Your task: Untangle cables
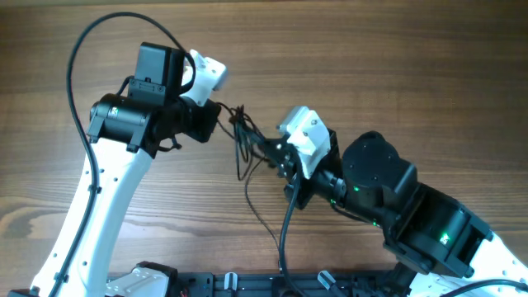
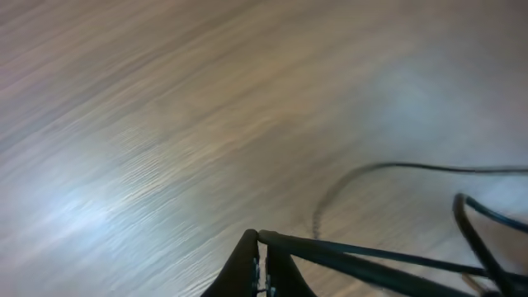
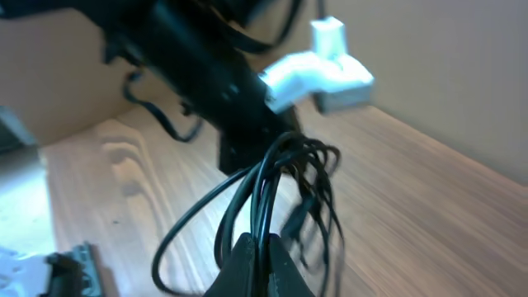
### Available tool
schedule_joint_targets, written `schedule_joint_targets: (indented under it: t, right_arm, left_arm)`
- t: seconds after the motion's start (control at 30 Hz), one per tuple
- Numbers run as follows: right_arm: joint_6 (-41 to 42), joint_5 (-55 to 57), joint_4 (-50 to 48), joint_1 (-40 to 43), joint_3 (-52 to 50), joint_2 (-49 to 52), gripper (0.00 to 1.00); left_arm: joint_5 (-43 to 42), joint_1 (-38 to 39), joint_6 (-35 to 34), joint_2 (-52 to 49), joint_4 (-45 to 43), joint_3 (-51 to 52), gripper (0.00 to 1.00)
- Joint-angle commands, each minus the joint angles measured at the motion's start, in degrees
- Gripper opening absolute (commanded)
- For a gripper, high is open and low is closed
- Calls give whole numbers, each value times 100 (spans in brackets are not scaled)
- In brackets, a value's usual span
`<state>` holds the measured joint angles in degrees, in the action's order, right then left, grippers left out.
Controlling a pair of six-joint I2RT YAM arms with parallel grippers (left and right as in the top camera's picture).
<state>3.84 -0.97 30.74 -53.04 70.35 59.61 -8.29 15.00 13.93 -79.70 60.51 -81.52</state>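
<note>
The wooden table [image 1: 371, 49], matte and finely streaked, is lying under both arms. The white-and-black left arm [image 1: 99, 206] is reaching rightward, and the bulky black right arm [image 1: 396, 198] is angling toward it. The left claw [image 2: 262, 256] is clenching straight strands and the right claw [image 3: 262, 252] is clenching loops. The cables [image 1: 242, 136], thin dark cords, are bunching between the claws, with one strand trailing toward the near edge.

cables [image 2: 371, 256] blurred, cut off at right edge, left arm [image 3: 190, 70] out of focus

The right pincer [image 3: 262, 247] pinches looped cables [image 3: 257, 194] above the wooden table [image 3: 429, 190], left arm [image 3: 206, 74] just beyond.
</note>
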Motion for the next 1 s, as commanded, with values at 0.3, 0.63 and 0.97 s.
schedule_joint_targets:
  t: [0.3,0.63,0.97]
  right_arm:
    - [763,2767,929,24,92,-197,4]
    - [2964,5243,2732,24,90,-164,4]
    - [1989,3683,1738,24,90,4,4]
  left_arm:
    - [2688,-907,-3213,-28,116,-57,4]
    - [2702,-2168,-3998,48,664,-57,4]
    - [214,-2470,-2629,289,647,-57,4]
